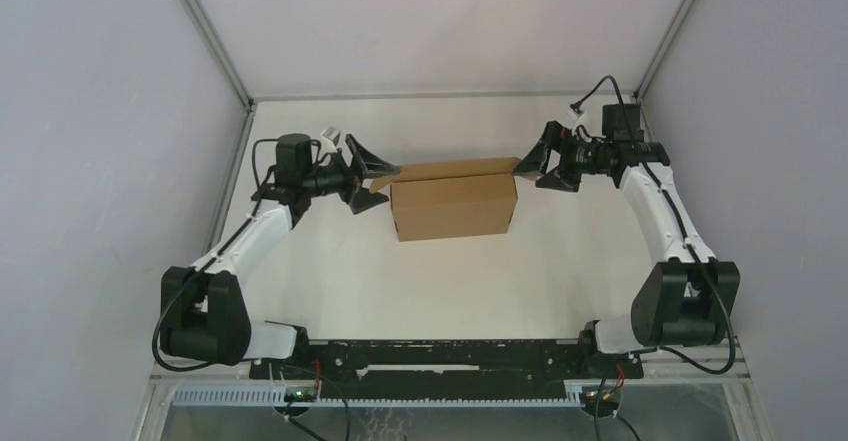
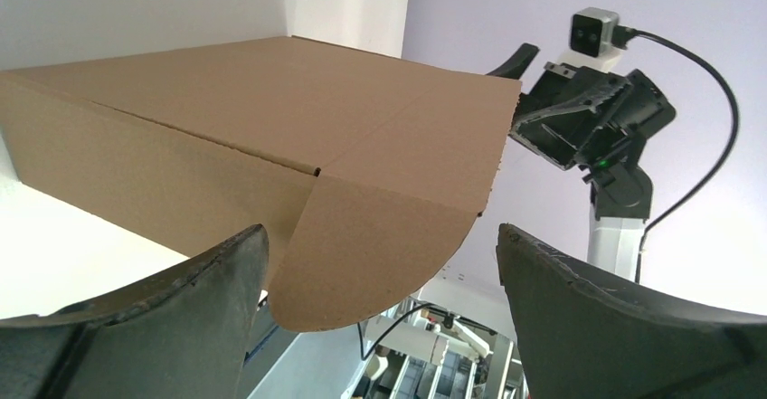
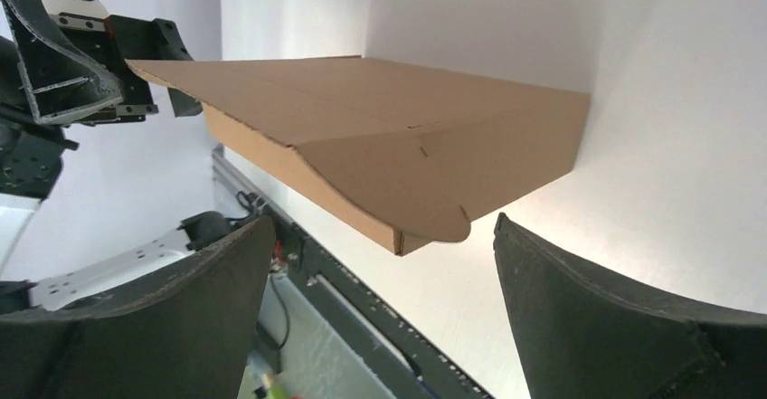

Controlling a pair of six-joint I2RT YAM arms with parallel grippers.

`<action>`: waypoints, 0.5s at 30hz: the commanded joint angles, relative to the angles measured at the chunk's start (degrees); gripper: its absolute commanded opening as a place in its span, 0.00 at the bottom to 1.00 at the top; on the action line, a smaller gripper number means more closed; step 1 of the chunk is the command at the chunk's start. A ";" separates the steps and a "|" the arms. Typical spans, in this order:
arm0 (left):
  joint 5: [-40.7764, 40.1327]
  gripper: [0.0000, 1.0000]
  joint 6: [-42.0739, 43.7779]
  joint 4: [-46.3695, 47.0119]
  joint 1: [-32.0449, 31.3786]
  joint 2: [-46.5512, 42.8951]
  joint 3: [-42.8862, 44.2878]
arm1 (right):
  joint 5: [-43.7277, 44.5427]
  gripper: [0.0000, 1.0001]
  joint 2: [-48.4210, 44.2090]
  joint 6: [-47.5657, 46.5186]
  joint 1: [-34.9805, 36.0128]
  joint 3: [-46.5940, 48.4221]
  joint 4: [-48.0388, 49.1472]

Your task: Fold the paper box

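Paper box (image 1: 455, 206) sat mid-frame on bench (image 1: 330, 271); judged light, stiff at creases, easily dented. Rounded end flaps (image 2: 380, 254) likely best hold. Left claw (image 1: 370, 181), right claw (image 1: 532, 164) both released, flanking ends.

There is one box (image 1: 455, 209), one table (image 1: 450, 291), two arms (image 1: 250, 241) and two grippers: the left gripper (image 1: 386, 183) and the right gripper (image 1: 527, 174).

Inside of the paper box (image 1: 455, 211) unseen; left fingers (image 2: 163, 327), right fingers (image 3: 163, 327) cropped below.
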 commanded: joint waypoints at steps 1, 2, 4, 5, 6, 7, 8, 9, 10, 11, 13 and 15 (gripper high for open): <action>2.89 1.00 3.94 -2.00 0.62 -2.23 3.75 | 6.86 1.00 -4.55 -6.64 0.66 3.81 -2.74; 3.07 1.00 4.72 -2.77 0.71 -2.40 3.78 | 8.77 1.00 -5.17 -7.38 1.08 4.08 -3.13; 3.04 1.00 6.62 -5.22 1.09 -2.73 3.97 | 12.53 1.00 -6.40 -8.01 1.32 4.19 -3.51; 2.99 1.00 7.55 -6.17 1.33 -2.97 4.01 | 14.05 1.00 -6.89 -8.34 1.38 4.33 -3.77; 2.92 1.00 8.14 -6.82 1.65 -3.35 3.87 | 15.49 1.00 -7.40 -8.74 1.39 4.32 -4.08; 2.94 1.00 8.48 -7.12 1.96 -3.94 3.70 | 17.21 1.00 -8.02 -9.26 1.36 4.38 -4.40; 2.90 1.00 9.12 -7.88 2.36 -4.49 3.59 | 18.70 1.00 -8.88 -9.83 1.33 4.44 -4.78; 2.52 1.00 10.14 -9.19 2.74 -5.25 3.77 | 20.11 1.00 -9.62 -10.09 1.32 4.38 -5.08; 1.91 1.00 11.60 -11.13 3.10 -6.13 4.21 | 21.48 1.00 -10.41 -10.26 1.37 4.40 -5.60; 0.84 1.00 13.18 -13.39 3.49 -7.12 4.70 | 22.59 1.00 -11.30 -10.35 2.74 4.35 -5.77; -1.25 1.00 16.14 -17.31 4.14 -9.38 5.76 | 24.11 1.00 -12.97 -10.22 3.03 4.07 -5.78; -2.44 1.00 17.23 -19.04 4.57 -11.96 5.94 | 24.43 1.00 -14.65 -9.75 3.08 4.01 -6.14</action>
